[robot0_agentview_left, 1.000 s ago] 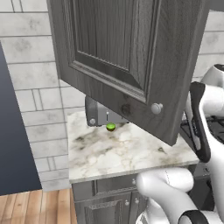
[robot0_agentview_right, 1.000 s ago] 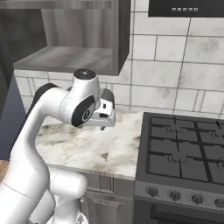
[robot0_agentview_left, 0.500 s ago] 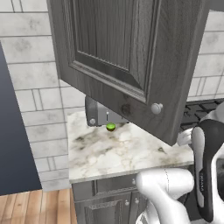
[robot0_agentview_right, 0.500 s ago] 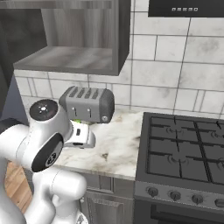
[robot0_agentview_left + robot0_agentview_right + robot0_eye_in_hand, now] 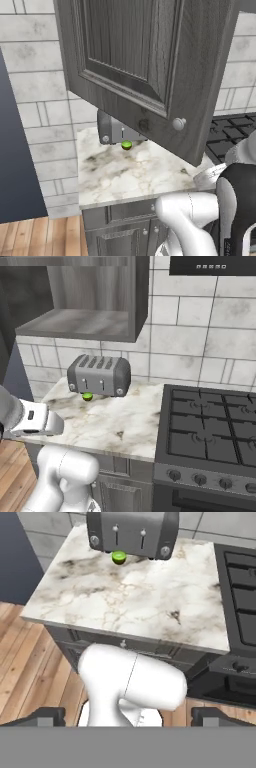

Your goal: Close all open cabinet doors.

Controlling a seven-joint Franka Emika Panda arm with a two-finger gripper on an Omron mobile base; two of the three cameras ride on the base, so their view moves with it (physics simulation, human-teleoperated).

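Dark grey wood-grain cabinet door (image 5: 135, 65) hangs wide open above the marble table (image 5: 135, 597), swung out toward the base cameras in the left base view; the right base view looks into the open cabinet carcass (image 5: 85, 321), shelf bare as far as I can see. Judgement: rigid framed slab on side hinges, fairly heavy for its size but it should swing freely, so no grasp is needed, just a steady push. Best contact is the flat outer frame on the free edge, near the round silver knob (image 5: 178, 123), far from the hinge for most leverage; the knob itself is small and smooth, and looks likely to slip out of a pinch. Push along the arc, not straight in, or the contact will slide across the face. Hinge side is cut off by the frame edge, so I can't tell how far past square it stands. Stove (image 5: 210, 431) sits to the right of the table, toaster (image 5: 99, 375) stands at the back against the tile wall with a small green lime (image 5: 119, 557) just in front of it; all well below the door's sweep. Pincer (image 5: 128, 717) is above table height, out in front of the table and well apart from the door, fingertips (image 5: 47, 716) spread wide at the hand view's bottom corners, holding nothing. Needs a big lift before any contact.
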